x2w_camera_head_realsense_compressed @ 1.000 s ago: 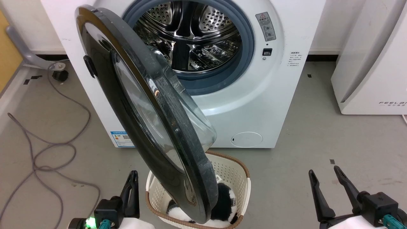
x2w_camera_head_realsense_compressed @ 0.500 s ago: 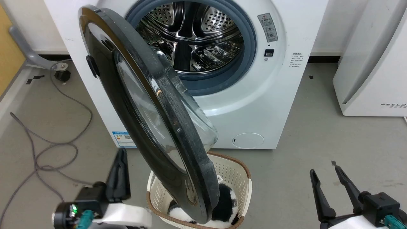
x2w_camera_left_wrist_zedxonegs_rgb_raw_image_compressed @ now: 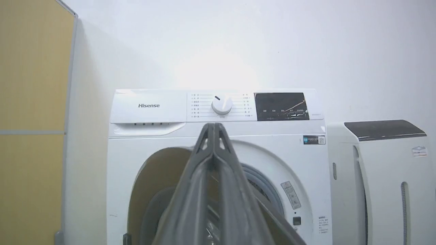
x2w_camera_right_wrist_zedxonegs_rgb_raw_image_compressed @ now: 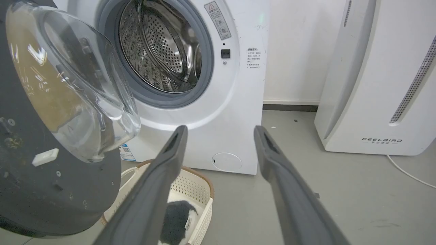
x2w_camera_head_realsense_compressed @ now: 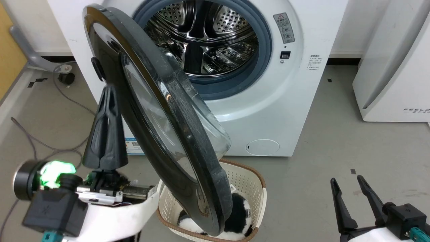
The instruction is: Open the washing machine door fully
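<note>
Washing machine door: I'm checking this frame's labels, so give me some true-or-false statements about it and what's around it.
1. The washing machine door stands partly open, baring the steel drum. True.
2. The left gripper is open. False: its fingers are pressed together and hold nothing.
3. The right gripper is open, well clear of the door. True.
4. The basket below the door is empty. False: a black-and-white fluffy thing lies in it.

White basket (x2w_camera_head_realsense_compressed: 249, 183), furry item inside (x2w_camera_head_realsense_compressed: 240, 210), white appliance (x2w_camera_head_realsense_compressed: 393, 67)
</note>
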{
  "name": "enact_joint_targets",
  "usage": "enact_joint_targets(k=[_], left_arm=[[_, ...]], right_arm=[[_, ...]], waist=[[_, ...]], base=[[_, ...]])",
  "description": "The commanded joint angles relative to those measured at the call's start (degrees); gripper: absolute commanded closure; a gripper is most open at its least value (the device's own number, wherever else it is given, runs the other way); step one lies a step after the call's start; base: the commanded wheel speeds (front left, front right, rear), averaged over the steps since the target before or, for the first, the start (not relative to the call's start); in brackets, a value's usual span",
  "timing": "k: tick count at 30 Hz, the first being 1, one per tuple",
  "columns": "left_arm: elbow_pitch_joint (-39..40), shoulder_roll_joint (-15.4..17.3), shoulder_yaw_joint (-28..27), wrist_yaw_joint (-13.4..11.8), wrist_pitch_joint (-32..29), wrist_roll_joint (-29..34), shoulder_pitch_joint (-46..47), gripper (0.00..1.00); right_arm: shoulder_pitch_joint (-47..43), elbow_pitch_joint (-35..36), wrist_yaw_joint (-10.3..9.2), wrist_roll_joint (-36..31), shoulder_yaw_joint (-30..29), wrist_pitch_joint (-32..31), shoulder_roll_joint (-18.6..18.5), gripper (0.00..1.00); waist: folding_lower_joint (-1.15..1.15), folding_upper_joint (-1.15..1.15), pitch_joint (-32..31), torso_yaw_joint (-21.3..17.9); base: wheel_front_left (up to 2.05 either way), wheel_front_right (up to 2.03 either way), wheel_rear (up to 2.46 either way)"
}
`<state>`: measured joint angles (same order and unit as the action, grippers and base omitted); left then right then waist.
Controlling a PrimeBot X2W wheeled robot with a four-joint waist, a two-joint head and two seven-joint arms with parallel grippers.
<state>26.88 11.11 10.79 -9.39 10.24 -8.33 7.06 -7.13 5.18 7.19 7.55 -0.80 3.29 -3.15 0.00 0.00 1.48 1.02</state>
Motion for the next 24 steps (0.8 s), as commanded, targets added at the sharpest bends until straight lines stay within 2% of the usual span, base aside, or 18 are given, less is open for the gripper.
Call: enact_joint_targets(k=[1, 7, 11, 14, 20, 24], left_arm=[[1.46, -0.23, 0.75, 0.28, -0.51, 0.52, 1.35, 1.0], [6.75, -1.9, 7.37, 2.91, -3.21, 0.33, 4.52, 1.0], [7.0, -3.83, 15.67, 6.01, -6.67, -1.75, 4.0, 1.0], [5.35, -4.65, 20.77, 7.28, -9.92, -3.5, 2.23, 1.0], [0.47, -4.53, 28.06, 7.94, -18.02, -6.13, -3.26, 1.0], [-4.03, -4.18, 30.79, 8.07, -20.65, -6.34, -5.09, 1.0]], right_arm=[[-0.91, -0.15, 0.3, -0.13, -0.09, 0.2, 0.27, 0.0], [-0.87, -0.52, 0.3, -0.1, 0.17, 0.21, 0.27, 0.0], [-1.21, -0.55, 0.3, 0.12, -0.07, 0.11, 0.27, 0.0], [-1.3, -0.46, 0.3, 0.07, -0.3, -0.02, 0.27, 0.0], [-1.17, -0.61, 0.3, 0.45, -0.41, -0.09, 0.27, 0.0], [-1.08, -0.94, 0.3, 0.45, -0.46, 0.09, 0.27, 0.0]], waist=[[0.0, 0.0, 0.0, -0.06], [0.0, 0.0, -0.44, -0.62], [0.0, 0.0, -0.7, -0.79], [0.0, 0.0, -0.68, -0.89], [0.0, 0.0, 0.01, -0.96], [0.0, 0.0, 0.49, -0.86]], base=[[0.0, 0.0, 0.0], [0.0, 0.0, 0.0], [0.0, 0.0, 0.0], [0.0, 0.0, 0.0], [0.0, 0.0, 0.0], [0.0, 0.0, 0.0]])
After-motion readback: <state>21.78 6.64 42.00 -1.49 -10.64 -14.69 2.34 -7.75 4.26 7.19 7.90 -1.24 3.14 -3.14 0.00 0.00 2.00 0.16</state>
